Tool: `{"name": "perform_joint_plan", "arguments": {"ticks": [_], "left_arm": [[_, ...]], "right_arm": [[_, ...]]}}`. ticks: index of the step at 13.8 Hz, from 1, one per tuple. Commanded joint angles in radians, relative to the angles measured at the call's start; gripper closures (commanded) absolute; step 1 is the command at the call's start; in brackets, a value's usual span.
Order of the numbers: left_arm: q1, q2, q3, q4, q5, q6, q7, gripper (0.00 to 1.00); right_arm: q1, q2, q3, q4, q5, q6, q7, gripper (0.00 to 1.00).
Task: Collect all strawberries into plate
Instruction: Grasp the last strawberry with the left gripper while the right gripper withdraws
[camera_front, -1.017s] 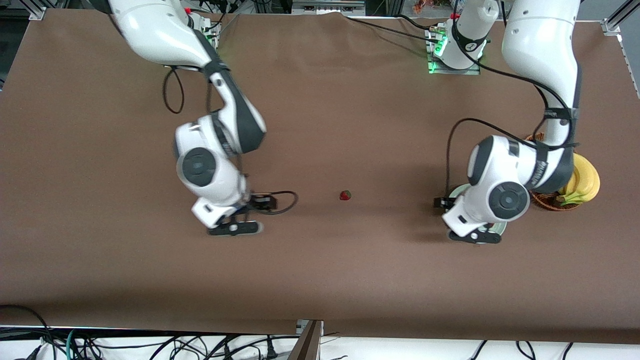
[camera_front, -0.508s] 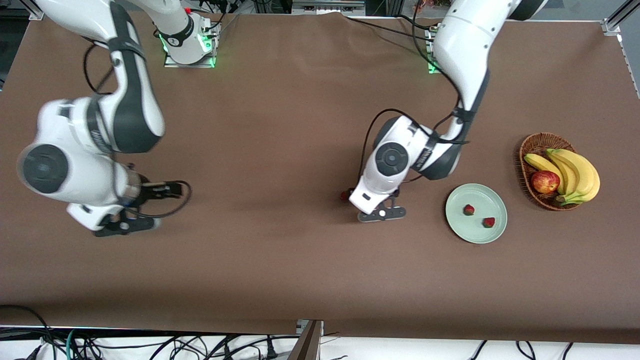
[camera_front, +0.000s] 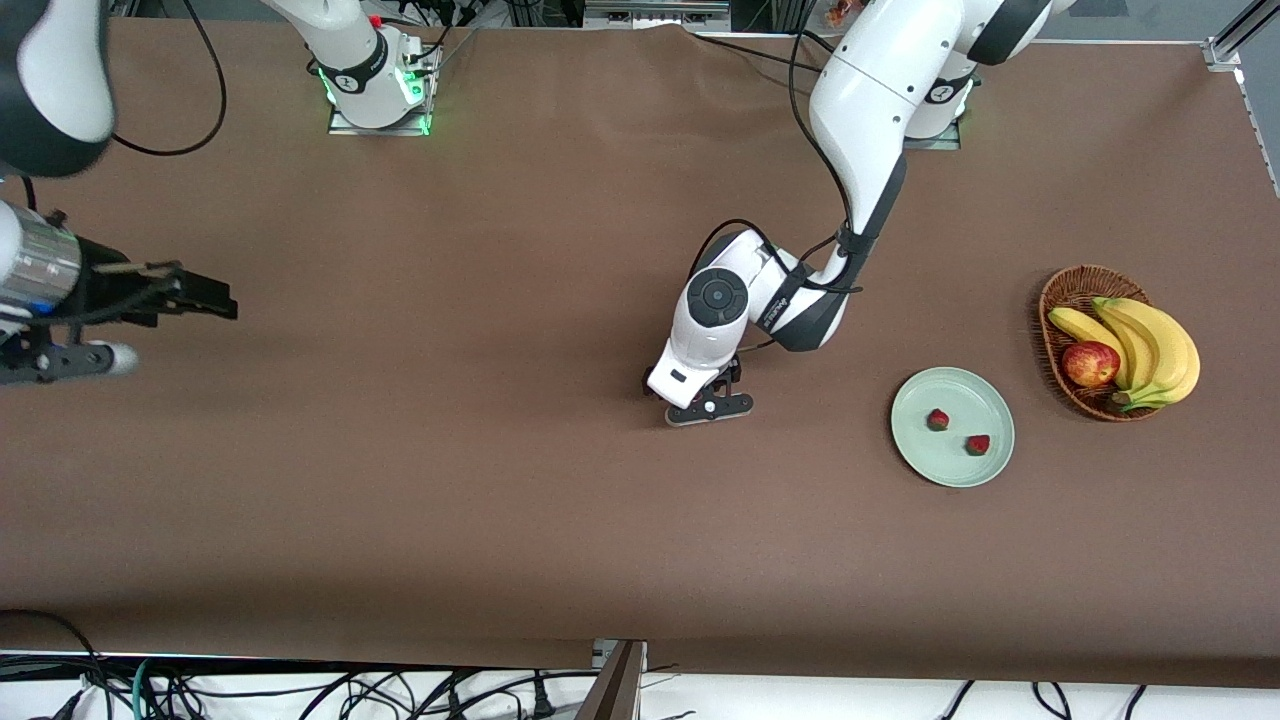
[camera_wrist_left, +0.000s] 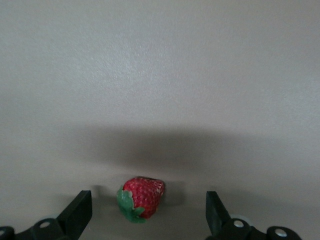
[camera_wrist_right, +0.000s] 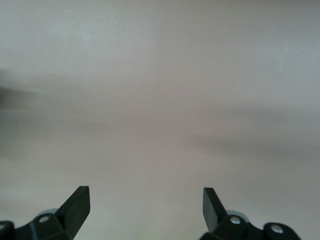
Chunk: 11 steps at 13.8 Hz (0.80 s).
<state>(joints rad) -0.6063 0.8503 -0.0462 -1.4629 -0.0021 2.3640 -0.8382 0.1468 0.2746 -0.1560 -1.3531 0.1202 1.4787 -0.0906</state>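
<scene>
A small red strawberry (camera_wrist_left: 142, 201) with a green top lies on the brown table between the fingers of my left gripper (camera_wrist_left: 147, 210), which is open and low over it without touching it. In the front view the left gripper (camera_front: 708, 404) hides that berry at the middle of the table. Two more strawberries (camera_front: 937, 419) (camera_front: 978, 444) lie in the pale green plate (camera_front: 912, 455) toward the left arm's end. My right gripper (camera_front: 60, 360) is open and empty at its own end of the table; the right gripper (camera_wrist_right: 146, 200) has only bare table under it.
A wicker basket (camera_front: 1062, 292) with bananas (camera_front: 1160, 345) and a red apple (camera_front: 1090, 363) stands beside the plate, closer to the left arm's end of the table. Cables hang along the table's front edge.
The left arm has swung from over the plate to the lone strawberry at mid-table and come down around it. The right arm has pulled away toward its own end of the table.
</scene>
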Motion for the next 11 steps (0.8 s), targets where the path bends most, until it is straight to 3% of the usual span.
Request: {"name": "perform_joint_plan", "arguments": {"ticks": [1, 3, 4, 7, 9, 11], "left_arm": [[-0.004, 0.006, 0.012, 0.006, 0.002, 0.004, -0.007, 0.0], [-0.004, 0.007, 0.014, 0.007, 0.002, 0.004, -0.004, 0.36], [-0.004, 0.007, 0.014, 0.009, 0.004, 0.004, -0.004, 0.38], [-0.004, 0.006, 0.016, 0.009, 0.004, 0.004, -0.004, 0.77], [-0.003, 0.006, 0.016, 0.009, 0.004, 0.003, -0.001, 0.95], [0.002, -0.005, 0.017, 0.009, 0.004, -0.012, -0.004, 0.95]], "right_arm": [[-0.059, -0.135, 0.061, -0.13, -0.033, 0.015, -0.011, 0.0], [-0.069, -0.181, 0.073, -0.132, -0.117, 0.014, -0.011, 0.0], [-0.07, -0.195, 0.097, -0.132, -0.152, 0.009, -0.011, 0.0], [-0.072, -0.204, 0.128, -0.141, -0.197, 0.011, -0.012, 0.0], [-0.072, -0.209, 0.131, -0.156, -0.189, -0.001, 0.002, 0.0], [-0.072, -0.213, 0.131, -0.167, -0.171, -0.003, 0.009, 0.0]]}}
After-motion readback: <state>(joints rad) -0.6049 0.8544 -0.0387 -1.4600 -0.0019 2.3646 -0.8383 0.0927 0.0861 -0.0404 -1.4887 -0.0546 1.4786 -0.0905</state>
